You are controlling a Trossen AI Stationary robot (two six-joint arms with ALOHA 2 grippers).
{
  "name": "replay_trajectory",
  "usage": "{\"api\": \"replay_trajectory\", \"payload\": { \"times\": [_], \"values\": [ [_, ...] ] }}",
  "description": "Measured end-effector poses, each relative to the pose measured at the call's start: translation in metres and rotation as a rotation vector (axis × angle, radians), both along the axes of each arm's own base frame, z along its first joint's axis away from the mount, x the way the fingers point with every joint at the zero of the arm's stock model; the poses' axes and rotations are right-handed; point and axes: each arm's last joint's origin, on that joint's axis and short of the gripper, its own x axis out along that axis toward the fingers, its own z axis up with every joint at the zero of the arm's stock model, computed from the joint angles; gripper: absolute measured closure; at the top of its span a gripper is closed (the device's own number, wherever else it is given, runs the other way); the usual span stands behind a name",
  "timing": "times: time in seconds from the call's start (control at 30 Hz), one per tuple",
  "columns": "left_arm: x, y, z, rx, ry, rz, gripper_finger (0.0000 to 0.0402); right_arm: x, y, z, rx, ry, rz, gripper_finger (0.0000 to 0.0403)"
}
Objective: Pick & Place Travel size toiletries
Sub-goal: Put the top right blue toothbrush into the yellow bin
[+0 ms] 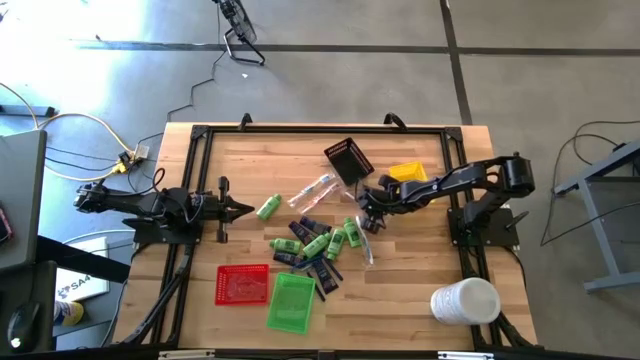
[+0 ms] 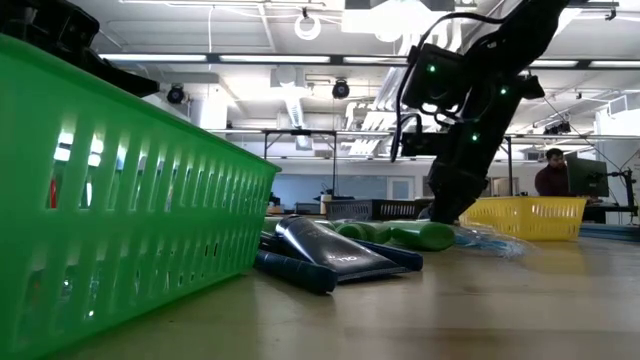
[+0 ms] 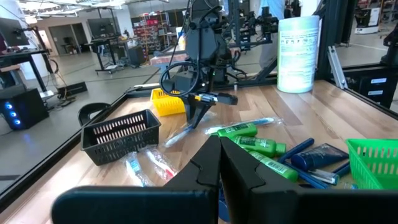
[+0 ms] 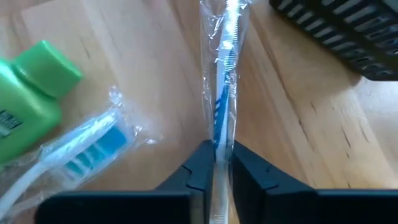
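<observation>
1. Your right hand (image 4: 214, 163) is down at mid-counter (image 1: 400, 300), clenched on a clear-wrapped toothbrush (image 4: 222, 81) beside the green bottles (image 1: 335, 240).
2. Your left hand (image 1: 243, 209) waits at the counter's left side, fingers clenched on nothing.
3. Other toiletries lie piled between the black tray (image 1: 348, 160) and the green tray (image 1: 291, 301).

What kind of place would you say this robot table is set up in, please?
Probably an open robotics lab or workshop. Beyond the wooden table the low view shows a high ceiling with strip lights, and a person at a monitor; the left wrist view shows other workbenches on a bare concrete floor.
</observation>
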Motion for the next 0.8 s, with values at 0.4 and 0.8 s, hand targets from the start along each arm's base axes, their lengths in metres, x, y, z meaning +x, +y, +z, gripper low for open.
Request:
{"api": "replay_trajectory", "payload": {
  "times": [0.4, 0.8],
  "values": [
    [0.000, 0.000, 0.000, 0.000, 0.001, 0.000, 0.0398, -0.009, 0.002, 0.039, -0.008, -0.134, 0.001, 0.0393],
    [0.000, 0.000, 0.000, -0.006, 0.000, 0.000, 0.0398, -0.040, 0.004, 0.110, -0.025, -0.440, -0.035, 0.0393]
  ]
}}
